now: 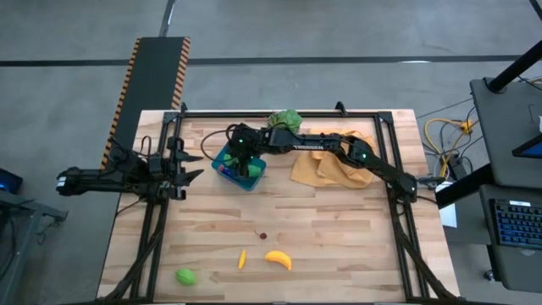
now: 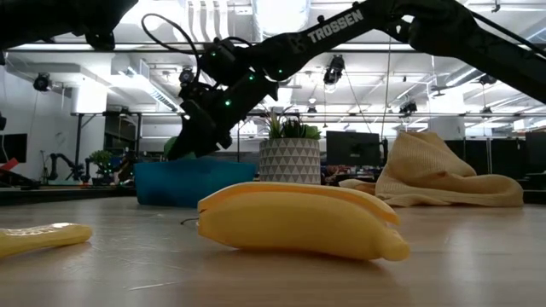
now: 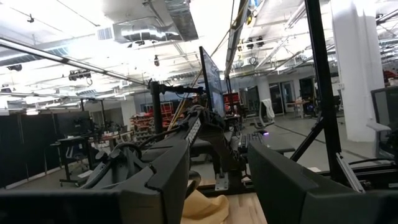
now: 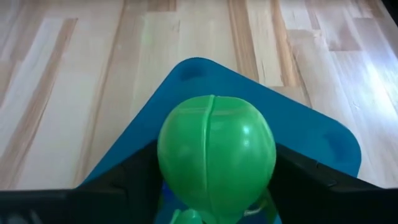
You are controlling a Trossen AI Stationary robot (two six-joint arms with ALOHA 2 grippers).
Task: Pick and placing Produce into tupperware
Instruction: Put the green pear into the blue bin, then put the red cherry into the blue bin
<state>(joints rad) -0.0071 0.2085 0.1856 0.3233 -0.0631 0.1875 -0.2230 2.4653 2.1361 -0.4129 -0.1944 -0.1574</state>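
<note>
right tool point(image 4: 214, 186) over tupperware point(image 4: 323, 140) – clamped on green fruit point(image 4: 216, 163), seen best by wrist | banana point(image 1: 278, 259) at 6 o'clock on worktop point(image 1: 339, 237) | left tool point(image 1: 188, 164) at 9 o'clock – fingers parted, empty

Overhead view, table-level view, both showing blue tupperware point(image 1: 240, 169)

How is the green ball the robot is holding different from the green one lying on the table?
The green ball sits between the right gripper's fingers, over the blue container; the green piece lies alone on the wooden table, near its front edge. The held one is far from the banana; the loose one lies near it. The held one looks round with a seam; the loose one's shape is too small to tell. Both are bright green.
</note>
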